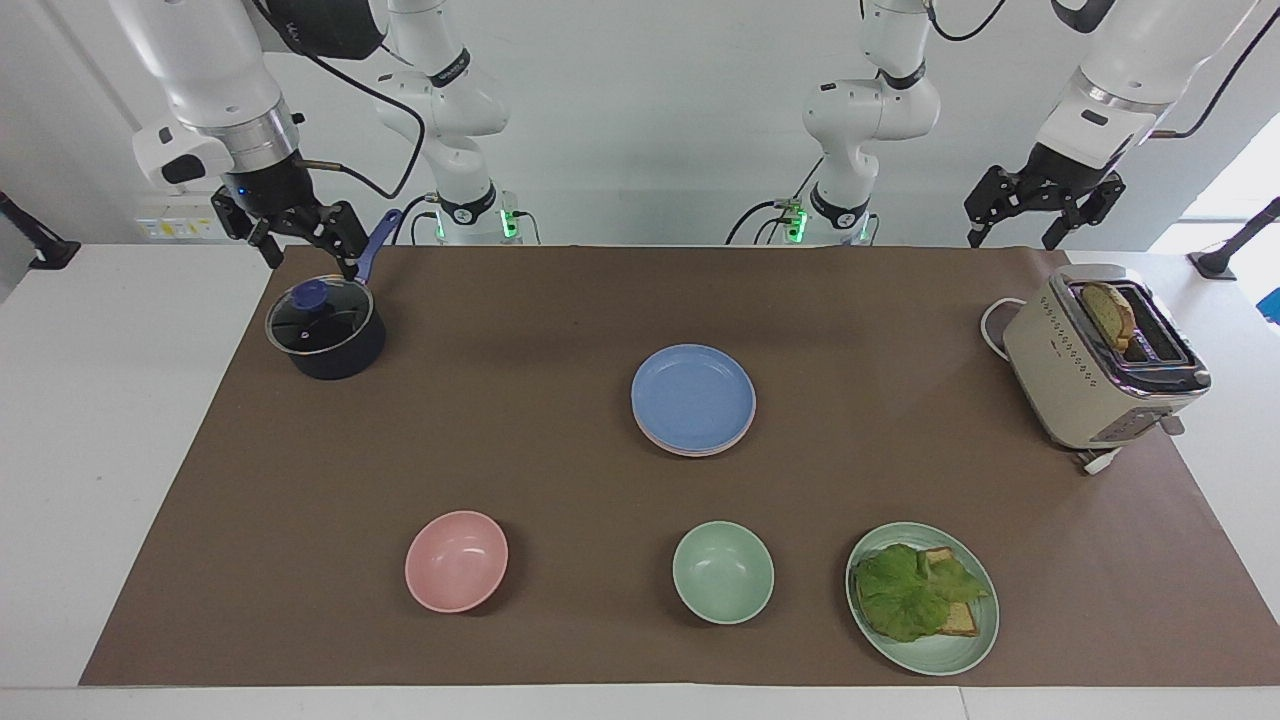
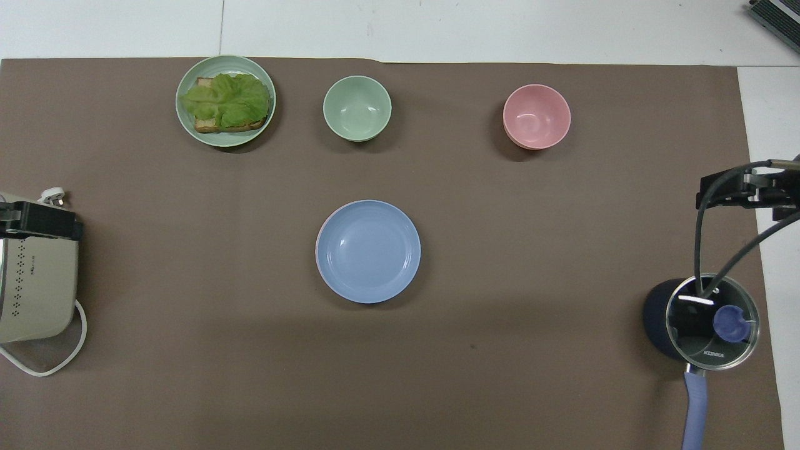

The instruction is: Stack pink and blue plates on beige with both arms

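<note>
R gripper (image 1: 305, 245) hangs in the air past the pot, on the side away from its handle, at the right arm's end of the table, fingers apart, holding nothing. Near it: dark blue pot (image 1: 326, 333) w/ glass lid (image 2: 712, 322); lid rim reads "KONKA" in overhead view, blue knob on top, periwinkle handle pointing toward the robots.

Pink bowl (image 1: 456, 561) sits farther from the robots, well apart from the pot.

Mid-table: blue plate (image 1: 693, 397) on top of a stack. Pink plate (image 1: 684, 446) shows only as a thin rim under it. Beige plate: can't make it out, hidden below if there. Stack sits on the brown mat (image 1: 540, 470), no gripper near it.

Green bowl (image 1: 723, 571) farther from the robots than the stack. Beside it, toward the left arm's end, green plate (image 1: 935, 655) w/ lettuce (image 1: 910, 590) over bread.

L gripper (image 1: 1045, 215) up in the air over the mat's corner near the toaster, fingers apart, empty; arm waits. Cream toaster (image 1: 1095, 365) w/ a bread slice (image 1: 1108, 312) standing in a slot; a small mark on its side in overhead view, unreadable. White cord loops by it.
</note>
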Tool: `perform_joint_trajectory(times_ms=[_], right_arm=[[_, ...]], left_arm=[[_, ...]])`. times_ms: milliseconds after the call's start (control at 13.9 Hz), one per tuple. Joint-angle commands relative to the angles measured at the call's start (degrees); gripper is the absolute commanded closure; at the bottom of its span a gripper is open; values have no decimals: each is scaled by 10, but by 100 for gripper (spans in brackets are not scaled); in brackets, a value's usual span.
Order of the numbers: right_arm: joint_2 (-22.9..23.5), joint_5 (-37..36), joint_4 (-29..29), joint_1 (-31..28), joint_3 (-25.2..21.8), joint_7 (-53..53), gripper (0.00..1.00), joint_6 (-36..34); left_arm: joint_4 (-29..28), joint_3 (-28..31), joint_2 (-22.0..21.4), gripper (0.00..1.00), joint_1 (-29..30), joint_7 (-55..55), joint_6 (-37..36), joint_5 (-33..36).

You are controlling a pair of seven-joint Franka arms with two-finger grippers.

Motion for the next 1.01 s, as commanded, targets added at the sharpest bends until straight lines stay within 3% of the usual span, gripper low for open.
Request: perform_joint_trajectory(times_ms=[0,936], right_arm=[[-19,3,-21,0,2,-7,0,-8],[-25,22,-32,-2,0,-19,0,14]], left_arm=[[6,-4,-4,0,6,3,-13,7],[6,-4,-4,0,6,3,-13,7]])
